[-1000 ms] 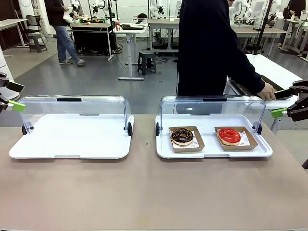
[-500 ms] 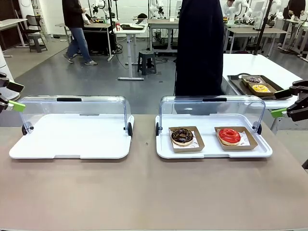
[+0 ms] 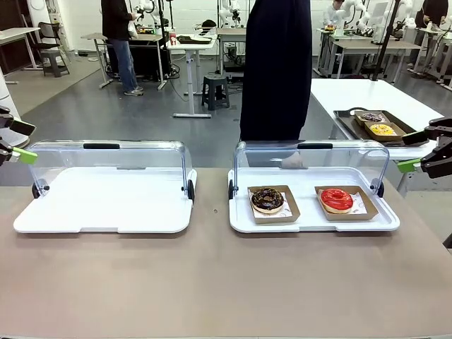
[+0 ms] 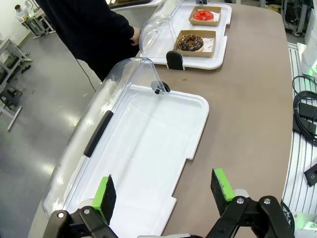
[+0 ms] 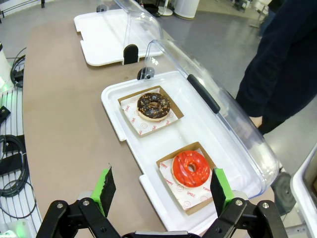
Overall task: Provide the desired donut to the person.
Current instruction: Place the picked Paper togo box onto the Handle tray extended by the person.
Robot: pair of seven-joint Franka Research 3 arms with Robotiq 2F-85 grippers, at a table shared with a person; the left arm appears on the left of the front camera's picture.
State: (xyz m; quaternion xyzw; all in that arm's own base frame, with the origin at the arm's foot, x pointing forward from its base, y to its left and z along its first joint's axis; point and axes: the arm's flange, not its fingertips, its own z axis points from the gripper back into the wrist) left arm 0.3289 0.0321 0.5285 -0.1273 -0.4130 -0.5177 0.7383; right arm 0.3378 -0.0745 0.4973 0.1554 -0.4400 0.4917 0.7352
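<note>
Two donuts lie on cardboard squares in the right white tray (image 3: pixel 240 220): a chocolate donut (image 3: pixel 267 199) (image 5: pixel 153 106) (image 4: pixel 190 42) and a red-glazed donut (image 3: pixel 337 200) (image 5: pixel 191 168) (image 4: pixel 203 15). The person (image 3: pixel 275 70) in black stands behind that tray, one hand (image 3: pixel 292 162) low behind its raised clear lid (image 3: pixel 311 164). My left gripper (image 4: pixel 163 193) is open, hovering over the near end of the left tray (image 4: pixel 148 144). My right gripper (image 5: pixel 161 191) is open, above the table's right end, short of the red donut. The green fingertips (image 3: pixel 408 165) show at the right edge.
The left white tray (image 3: pixel 106 201) holds nothing and its clear lid (image 3: pixel 106 159) is raised. A side table at the back right carries a dark tray (image 3: pixel 374 125) with two more donuts. The brown tabletop (image 3: pixel 212 282) lies bare in front of both trays.
The person has drawn the arm back from the side table and stepped left behind the right tray, one hand now low behind its lid. Both grippers stay put.
</note>
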